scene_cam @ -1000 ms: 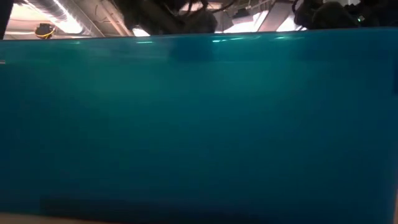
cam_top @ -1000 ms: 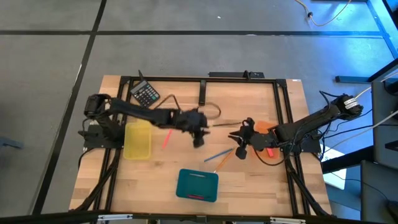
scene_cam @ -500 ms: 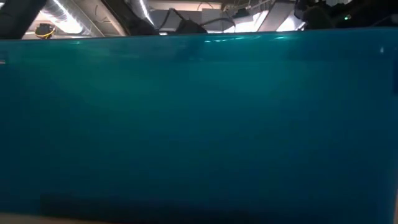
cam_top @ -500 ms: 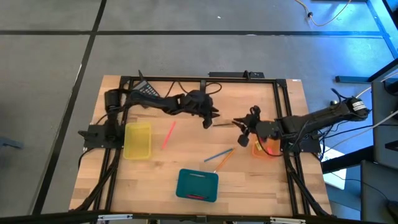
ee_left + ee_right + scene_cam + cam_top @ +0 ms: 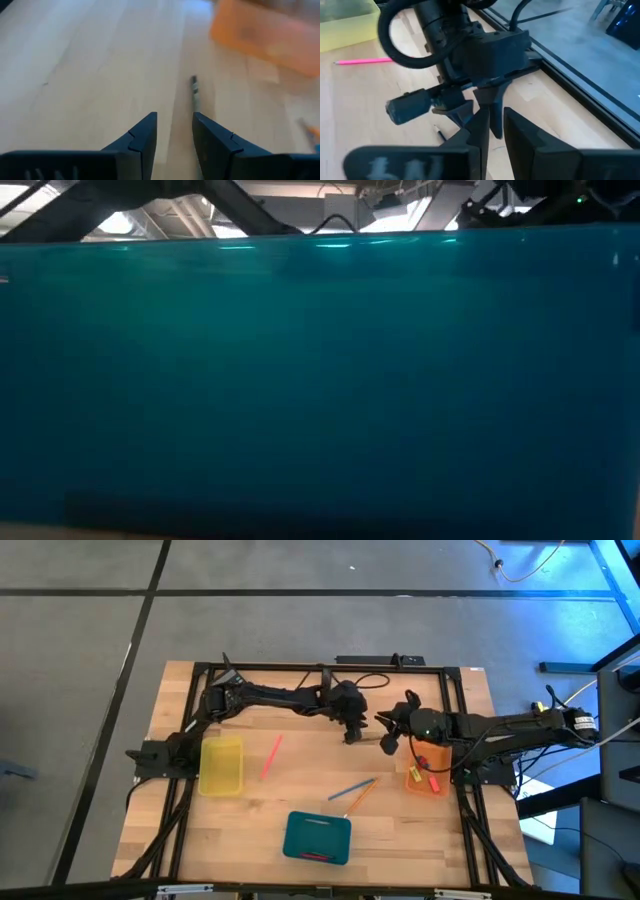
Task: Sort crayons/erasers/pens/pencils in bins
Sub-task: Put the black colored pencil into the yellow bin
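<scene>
A dark thin pencil (image 5: pixel 196 95) lies flat on the wood between my two grippers; it also shows as a short end (image 5: pixel 440 133) in the right wrist view. My left gripper (image 5: pixel 352 735) is open just short of the pencil (image 5: pixel 174 116), with nothing between its fingers. My right gripper (image 5: pixel 388 740) faces it from the right, open by a narrow gap (image 5: pixel 497 112) and empty. The orange bin (image 5: pixel 425 768) holds small red pieces. A pink-red pen (image 5: pixel 270 756) lies by the yellow bin (image 5: pixel 222 765). A blue stick and an orange stick (image 5: pixel 352 792) lie crossed near the teal bin (image 5: pixel 317 837).
The teal bin's wall (image 5: pixel 320 380) fills the low view. A black frame rail (image 5: pixel 330 665) runs along the far edge, and cables loop by the left arm (image 5: pixel 270 695). Bare wood lies between the yellow bin and the crossed sticks.
My left gripper has swung from the table's middle toward the far edge and to the right, ending beside the dark pencil. My right gripper has moved toward the far edge, its arm stretching out, and the orange bin it covered now shows whole. The sticks and bins have stayed put.
</scene>
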Robot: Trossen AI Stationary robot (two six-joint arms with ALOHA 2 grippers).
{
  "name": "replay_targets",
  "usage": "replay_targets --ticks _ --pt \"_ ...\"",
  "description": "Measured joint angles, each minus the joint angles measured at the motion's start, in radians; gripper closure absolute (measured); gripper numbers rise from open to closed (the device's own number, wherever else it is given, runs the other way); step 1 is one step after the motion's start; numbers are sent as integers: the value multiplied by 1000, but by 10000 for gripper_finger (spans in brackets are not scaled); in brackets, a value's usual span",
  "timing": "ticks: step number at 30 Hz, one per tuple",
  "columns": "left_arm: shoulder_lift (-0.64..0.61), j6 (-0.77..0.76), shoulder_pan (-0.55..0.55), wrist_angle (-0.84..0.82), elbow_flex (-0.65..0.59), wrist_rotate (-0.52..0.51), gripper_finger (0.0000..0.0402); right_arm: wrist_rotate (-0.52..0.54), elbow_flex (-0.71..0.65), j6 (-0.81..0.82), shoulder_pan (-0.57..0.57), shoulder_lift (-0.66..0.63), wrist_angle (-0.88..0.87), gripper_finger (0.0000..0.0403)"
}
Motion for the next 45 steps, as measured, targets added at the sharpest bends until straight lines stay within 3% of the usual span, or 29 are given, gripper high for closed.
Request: replay_targets --ticks 3,7,12,19,30,35,45 --pt "0 24 7 -61 18 0 285 -21 0 -22 -31 0 0 342" --pt "0 21 15 -134 18 114 285 -39 0 -51 -76 0 1 342" --pt "12 31 -24 -174 17 125 285 -98 0 -79 -131 0 23 342" --pt "36 65 -63 -183 18 -53 285 -161 0 -89 -171 0 19 343" --pt "61 58 -74 -231 20 -53 285 -205 0 -105 -172 0 -1 343" --pt "60 56 -96 -230 10 -110 289 -204 0 -125 -172 0 -1 343" --pt "61 -16 -125 -235 7 -167 355 -202 0 -164 -174 1 47 343"
